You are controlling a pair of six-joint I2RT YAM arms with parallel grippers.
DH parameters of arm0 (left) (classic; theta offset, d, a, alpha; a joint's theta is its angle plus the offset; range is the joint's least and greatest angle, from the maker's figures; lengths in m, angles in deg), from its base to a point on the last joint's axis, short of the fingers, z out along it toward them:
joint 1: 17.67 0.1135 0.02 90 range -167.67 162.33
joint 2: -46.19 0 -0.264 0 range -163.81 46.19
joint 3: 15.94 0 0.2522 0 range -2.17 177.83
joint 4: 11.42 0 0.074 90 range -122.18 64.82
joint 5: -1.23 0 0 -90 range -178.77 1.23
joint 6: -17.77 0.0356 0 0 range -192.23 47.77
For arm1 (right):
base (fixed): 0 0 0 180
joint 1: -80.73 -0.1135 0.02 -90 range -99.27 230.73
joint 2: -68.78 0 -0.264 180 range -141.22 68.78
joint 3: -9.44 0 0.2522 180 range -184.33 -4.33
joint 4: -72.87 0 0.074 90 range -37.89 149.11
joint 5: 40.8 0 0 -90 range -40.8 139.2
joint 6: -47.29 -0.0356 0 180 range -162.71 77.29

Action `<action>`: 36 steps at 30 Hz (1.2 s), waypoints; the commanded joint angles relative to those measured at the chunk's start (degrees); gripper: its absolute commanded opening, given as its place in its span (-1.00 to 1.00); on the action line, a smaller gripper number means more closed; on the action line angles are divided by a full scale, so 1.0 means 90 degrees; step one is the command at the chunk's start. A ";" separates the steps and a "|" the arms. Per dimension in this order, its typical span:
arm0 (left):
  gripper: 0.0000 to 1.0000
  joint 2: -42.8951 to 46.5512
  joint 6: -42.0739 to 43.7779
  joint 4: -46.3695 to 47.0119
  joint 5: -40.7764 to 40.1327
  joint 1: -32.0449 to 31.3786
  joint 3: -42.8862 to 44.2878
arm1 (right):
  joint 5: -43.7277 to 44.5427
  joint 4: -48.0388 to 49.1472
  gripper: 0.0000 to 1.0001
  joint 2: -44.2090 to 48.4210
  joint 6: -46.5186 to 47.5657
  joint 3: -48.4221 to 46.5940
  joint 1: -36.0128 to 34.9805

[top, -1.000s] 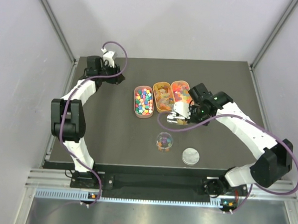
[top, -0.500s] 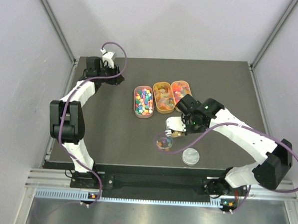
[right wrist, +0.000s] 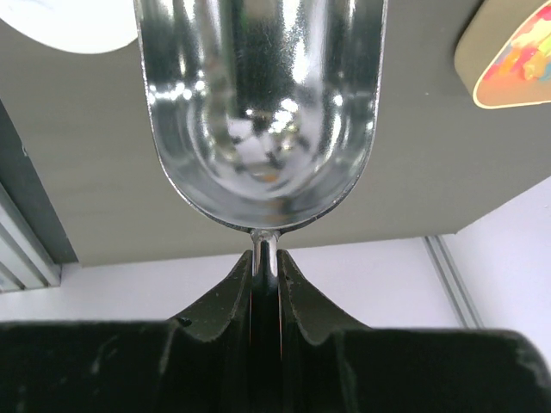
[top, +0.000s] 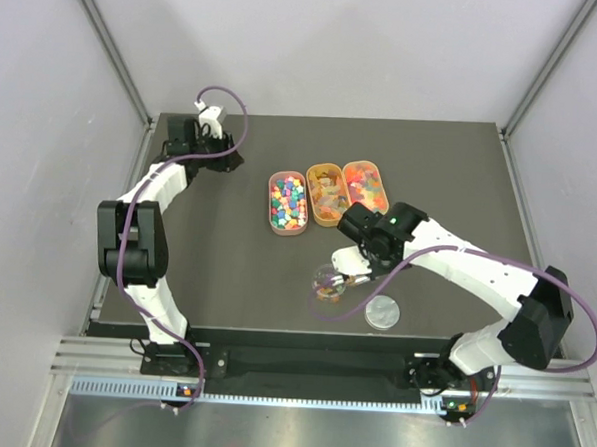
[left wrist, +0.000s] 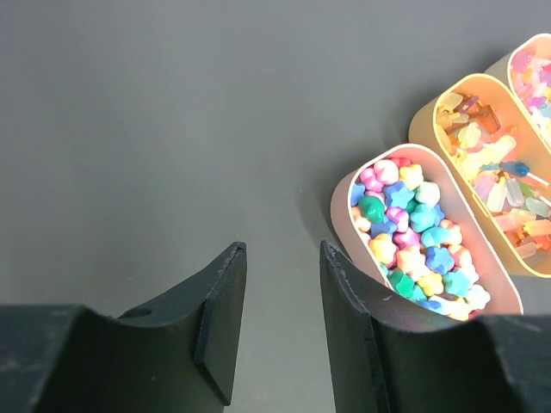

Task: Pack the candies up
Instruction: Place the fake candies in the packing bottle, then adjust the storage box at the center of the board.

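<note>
1. Our right gripper (right wrist: 265,258) is clamped on the thin handle of a metal scoop (right wrist: 258,103). Its bowl hangs over the small clear jar (top: 327,281) and looks nearly bare, though reflections make that hard to judge.
2. The candies (left wrist: 413,241) lie mostly in three orange trays (left wrist: 337,211) toward the back of the table (top: 451,171). A few coloured ones show inside the jar.
3. Our left gripper (left wrist: 280,292) stands with its fingers apart and nothing between them, well away from the jar.
4. Nothing steadies the jar, so we think a nudge from the scoop's rim could tip or slide it and spill what is packed.
5. The scoop looks wide against the jar's mouth, so poured candies may miss and roll.
6. On so thin a handle, the scoop could twist in our grip.
7. The lid (top: 382,311) lies near the jar, where a careless sweep could knock it.
</note>
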 commanded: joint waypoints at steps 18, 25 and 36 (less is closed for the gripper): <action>-0.64 0.0833 -0.0801 -0.1773 0.0002 0.0014 -0.0739 | -0.1272 0.1273 -1.00 -0.2520 -0.2474 -0.3621 0.3812; -1.00 0.0132 -0.0997 -0.1968 0.0325 -0.0015 -0.0487 | -0.2113 0.1770 -1.00 -0.4279 -0.3735 -0.5192 0.4614; -1.00 -0.1646 -0.0958 -0.2066 0.0627 -0.0335 0.0753 | -0.2387 0.2142 -1.00 -0.5881 -0.4097 -0.6502 0.4888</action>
